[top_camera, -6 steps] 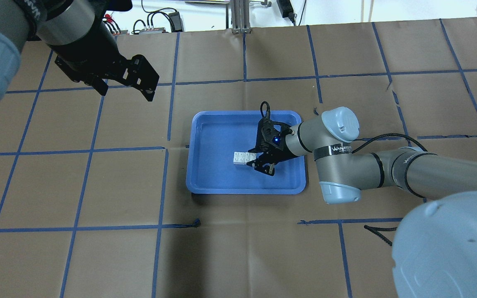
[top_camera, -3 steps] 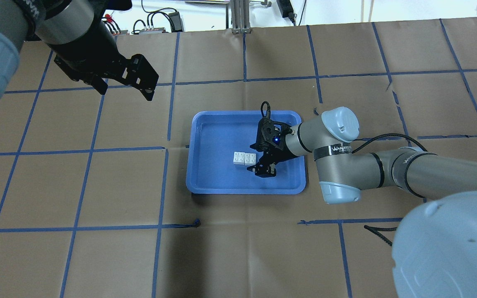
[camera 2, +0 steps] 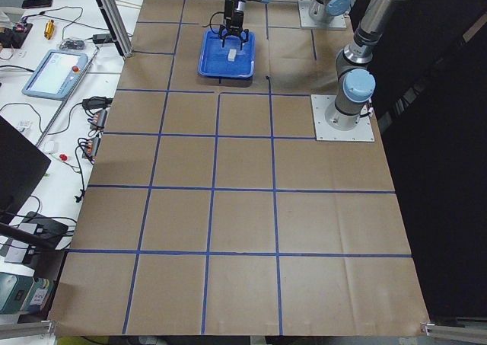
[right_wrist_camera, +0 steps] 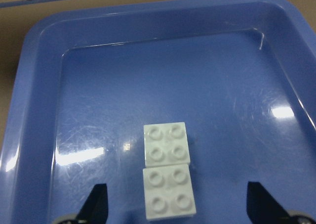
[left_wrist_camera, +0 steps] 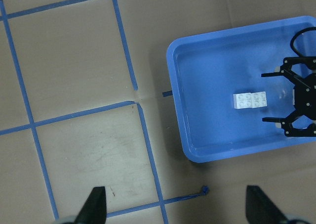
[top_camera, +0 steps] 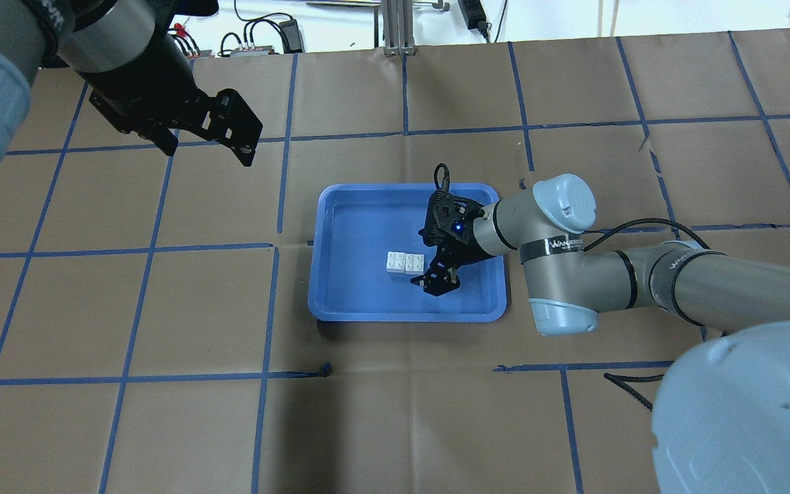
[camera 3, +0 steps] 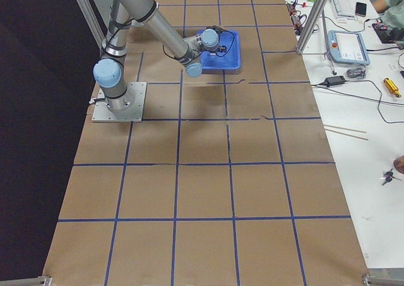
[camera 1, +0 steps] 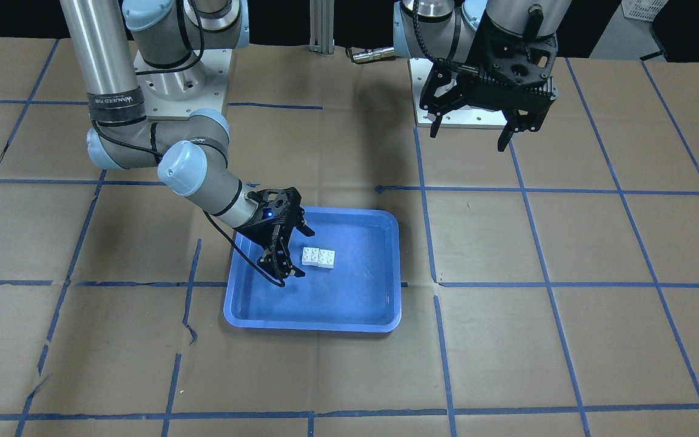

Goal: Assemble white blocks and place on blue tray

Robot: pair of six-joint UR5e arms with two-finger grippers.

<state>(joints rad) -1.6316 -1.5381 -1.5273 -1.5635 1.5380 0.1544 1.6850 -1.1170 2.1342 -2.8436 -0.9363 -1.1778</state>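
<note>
The two white blocks [top_camera: 405, 263] lie side by side and touching, studs up, on the floor of the blue tray [top_camera: 340, 206]. They also show in the front view [camera 1: 318, 257], the left wrist view [left_wrist_camera: 250, 100] and the right wrist view [right_wrist_camera: 167, 169]. My right gripper [top_camera: 431, 263] is open and empty, low over the tray, with its fingertips just off the right end of the pair. Its fingers [right_wrist_camera: 96, 204] frame the nearer block. My left gripper [top_camera: 210, 152] is open and empty, high above the table at the back left, well away from the tray [camera 1: 355, 303].
Brown paper with blue tape lines covers the table [top_camera: 162, 309]. The right arm's wrist joints sit low just right of the tray. Cables and electronics [top_camera: 265, 38] sit past the far edge. Both arm bases [camera 1: 477, 97] stand at the robot's side.
My right gripper has let go of the right block and drawn back a little to the right; the blocks stay in place. My left arm has hardly moved.
</note>
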